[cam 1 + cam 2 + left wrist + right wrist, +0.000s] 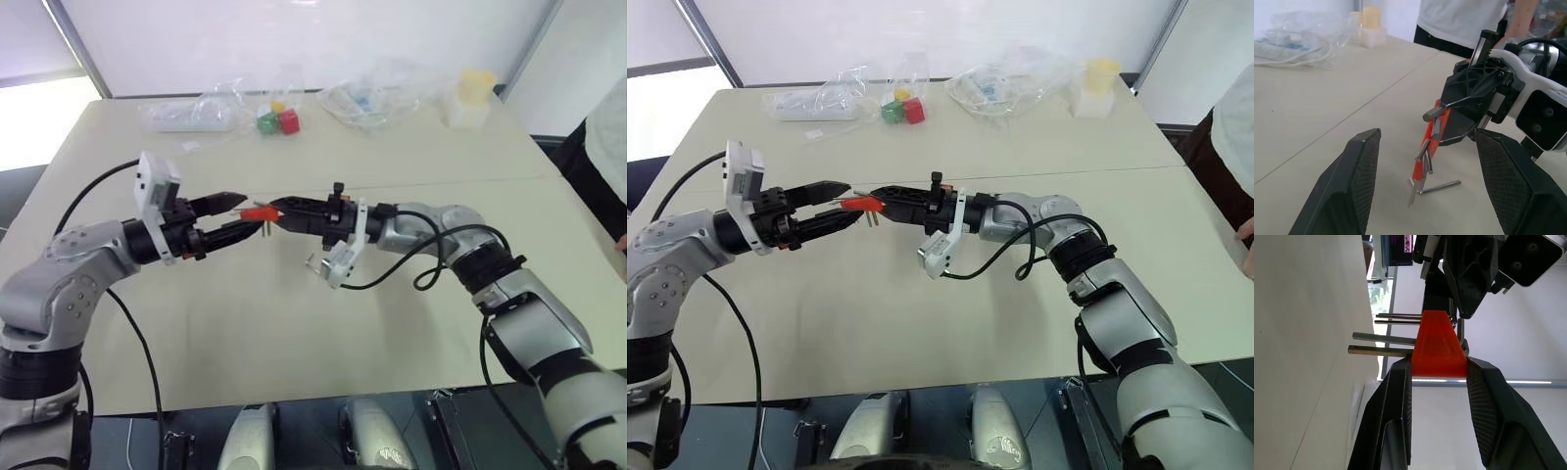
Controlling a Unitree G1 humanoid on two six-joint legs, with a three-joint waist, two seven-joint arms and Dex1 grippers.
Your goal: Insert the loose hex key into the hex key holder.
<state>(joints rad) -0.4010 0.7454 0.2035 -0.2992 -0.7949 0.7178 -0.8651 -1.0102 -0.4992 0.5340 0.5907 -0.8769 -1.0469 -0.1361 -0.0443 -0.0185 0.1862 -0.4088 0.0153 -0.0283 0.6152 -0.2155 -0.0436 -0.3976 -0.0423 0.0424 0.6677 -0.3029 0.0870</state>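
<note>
Right tool [277,211] clamps small orange-red plastic hex key holder [258,212] above beige counter [294,313], presenting it; left tool [240,214] stands open around it.

Hex key holder [1438,348] – near end hidden between pincer pads.

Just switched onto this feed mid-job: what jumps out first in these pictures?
The two grippers meeting nose to nose above the middle of the table: the right gripper clamps the orange-red hex key holder, its grey keys pointing down toward the tabletop. The left gripper faces it with fingers apart, holding nothing. At the far edge lie clear plastic bags and red and green cubes.
</note>
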